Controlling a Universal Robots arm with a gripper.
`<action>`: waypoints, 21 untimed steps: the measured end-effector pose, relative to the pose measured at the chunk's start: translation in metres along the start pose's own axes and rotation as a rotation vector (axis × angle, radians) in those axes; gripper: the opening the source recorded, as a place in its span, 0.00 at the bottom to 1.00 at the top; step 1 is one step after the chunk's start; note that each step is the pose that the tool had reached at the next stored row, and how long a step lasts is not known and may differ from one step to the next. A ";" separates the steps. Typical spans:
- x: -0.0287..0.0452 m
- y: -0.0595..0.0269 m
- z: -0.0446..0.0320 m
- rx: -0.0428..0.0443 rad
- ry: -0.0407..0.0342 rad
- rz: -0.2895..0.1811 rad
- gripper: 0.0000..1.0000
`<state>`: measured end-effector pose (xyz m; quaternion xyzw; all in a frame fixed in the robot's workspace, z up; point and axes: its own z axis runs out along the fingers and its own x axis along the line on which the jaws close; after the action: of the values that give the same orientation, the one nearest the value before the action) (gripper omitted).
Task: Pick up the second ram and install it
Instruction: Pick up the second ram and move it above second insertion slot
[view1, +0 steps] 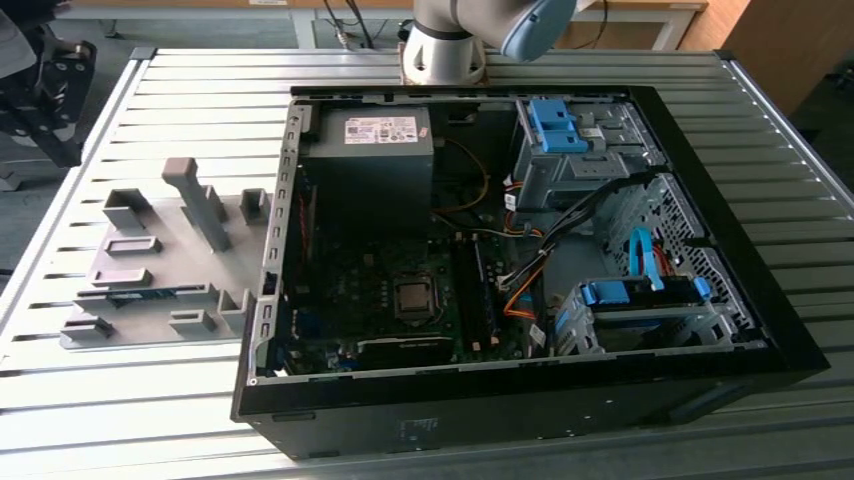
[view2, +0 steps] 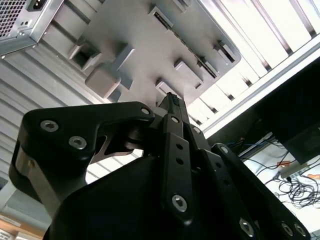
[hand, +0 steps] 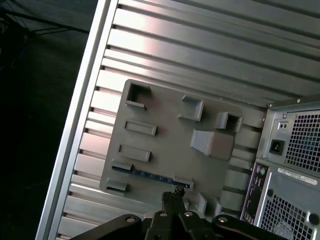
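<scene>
Hanging above the grey holder (hand: 165, 145), the jaws are pressed together with nothing between them. The ram (hand: 150, 175) stands on its long edge in a slot along the holder's edge nearest the jaws, held at both ends by small blocks. Beside the holder, on the same bench (hand: 200, 45), lies the open computer case (view1: 534, 415).

What I'm driving: a grey arm with a black gripper.
My arm (view1: 443, 48) has a silver-grey joint with a pale blue cap. The gripper (view2: 170, 100) is matte black, with angular links studded with round silver screw heads.
</scene>
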<state>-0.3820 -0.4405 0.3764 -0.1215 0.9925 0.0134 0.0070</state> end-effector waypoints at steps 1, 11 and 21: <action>0.0000 0.0000 0.0001 -0.0003 0.0004 -0.017 0.10; 0.0001 -0.0001 0.0001 -0.0008 0.0010 -0.042 0.10; 0.0005 0.0000 0.0003 -0.0034 0.0048 -0.196 0.10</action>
<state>-0.3825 -0.4406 0.3761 -0.2179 0.9759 0.0140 0.0057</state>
